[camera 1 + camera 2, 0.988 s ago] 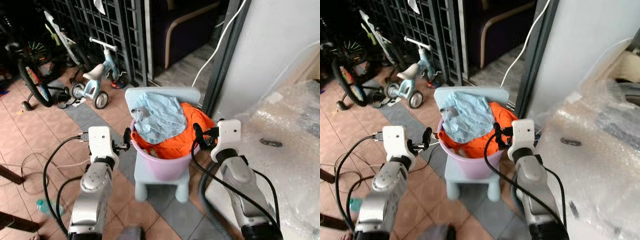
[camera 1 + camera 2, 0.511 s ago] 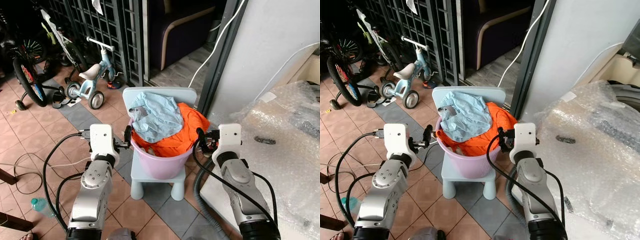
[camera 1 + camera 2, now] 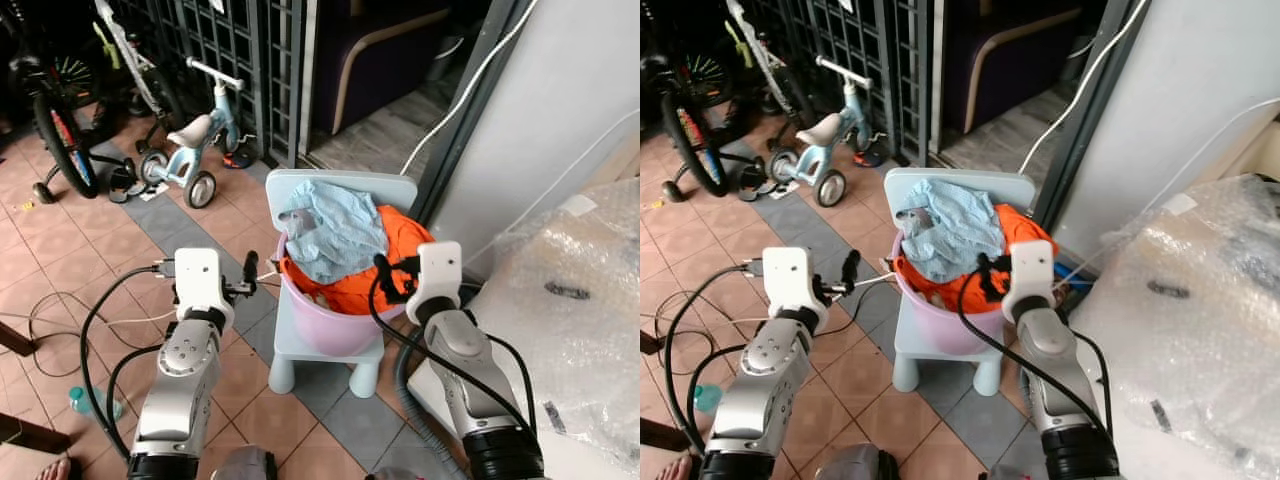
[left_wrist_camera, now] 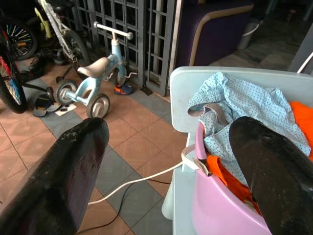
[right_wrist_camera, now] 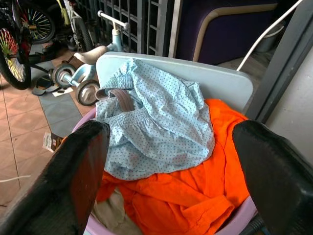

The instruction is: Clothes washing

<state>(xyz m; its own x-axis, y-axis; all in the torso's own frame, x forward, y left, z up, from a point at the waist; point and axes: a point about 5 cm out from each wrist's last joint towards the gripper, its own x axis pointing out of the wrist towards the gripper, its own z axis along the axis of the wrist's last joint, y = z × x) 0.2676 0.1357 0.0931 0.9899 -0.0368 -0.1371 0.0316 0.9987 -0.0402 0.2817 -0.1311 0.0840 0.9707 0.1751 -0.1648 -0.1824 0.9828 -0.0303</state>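
Note:
A pink bucket [image 3: 338, 338] stands on a small pale blue child's chair [image 3: 343, 188]. A light blue dotted garment [image 3: 335, 230] lies on top of an orange garment [image 3: 400, 240] inside it. My left gripper [image 3: 250, 272] hovers open just left of the bucket's rim, a little apart from it. My right gripper [image 3: 385, 282] is open at the rim's right side, by the orange cloth. In the left wrist view the gripper [image 4: 166, 181] frames the chair back and the bucket [image 4: 215, 210]. The right gripper [image 5: 171, 181] looks down on the blue garment [image 5: 156, 117].
A child's tricycle [image 3: 190, 160] and a bicycle [image 3: 55, 125] stand at the back left before a dark metal grille [image 3: 235, 50]. A bubble-wrapped machine [image 3: 575, 300] fills the right side. A white cord [image 3: 150, 325] and a grey hose [image 3: 410, 400] lie on the tiled floor.
The camera has shifted. My right gripper has come in from beside the bucket to its right rim. The left gripper now sits slightly farther from the left rim.

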